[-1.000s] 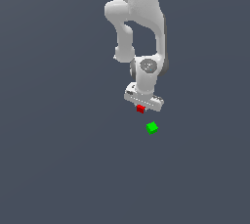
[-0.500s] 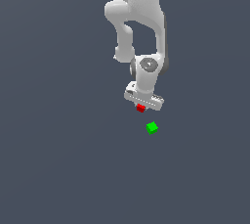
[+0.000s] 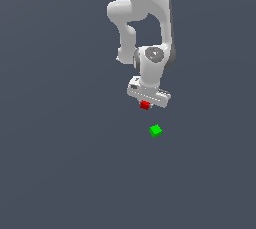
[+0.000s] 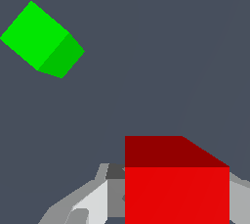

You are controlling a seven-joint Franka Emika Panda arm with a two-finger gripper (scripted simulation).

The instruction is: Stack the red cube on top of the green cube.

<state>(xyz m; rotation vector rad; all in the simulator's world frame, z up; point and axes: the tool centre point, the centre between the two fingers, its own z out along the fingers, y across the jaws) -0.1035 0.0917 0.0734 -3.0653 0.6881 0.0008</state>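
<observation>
The red cube (image 3: pixel 145 105) sits right under my white gripper (image 3: pixel 145 106), between the fingers. In the wrist view the red cube (image 4: pixel 177 184) is large and close, with a grey finger (image 4: pixel 83 201) on each side of it, so the gripper is shut on it. The green cube (image 3: pixel 156 131) lies on the dark grey floor, a short way off toward the exterior view's lower right of the gripper. It also shows in the wrist view (image 4: pixel 41 39), apart from the red cube and tilted relative to it.
The white arm (image 3: pixel 145 18) reaches down from the top of the exterior view. A plain dark grey floor (image 3: pixel 60 163) surrounds both cubes.
</observation>
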